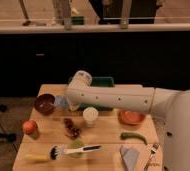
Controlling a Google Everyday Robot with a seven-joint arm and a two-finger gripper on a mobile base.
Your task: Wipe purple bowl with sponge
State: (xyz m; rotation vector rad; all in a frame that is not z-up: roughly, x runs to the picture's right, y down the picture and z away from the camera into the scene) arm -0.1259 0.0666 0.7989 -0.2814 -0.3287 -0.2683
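The purple bowl (44, 103) sits at the left of the wooden table (108, 135), dark maroon with a reddish inside. A small blue-grey patch, apparently the sponge (61, 102), shows just right of the bowl's rim, under the end of my arm. My white arm (113, 97) reaches in from the right across the table and ends in a round joint. My gripper hangs below that joint, next to the bowl, and the arm mostly hides it.
A green tray (99, 81) lies behind the arm. A white cup (90, 115), an orange bowl (132, 117), a green pepper (133, 136), an orange fruit (30, 126), a dark red cluster (71, 128), a brush (63, 151) and a light-blue cloth (130, 156) lie about.
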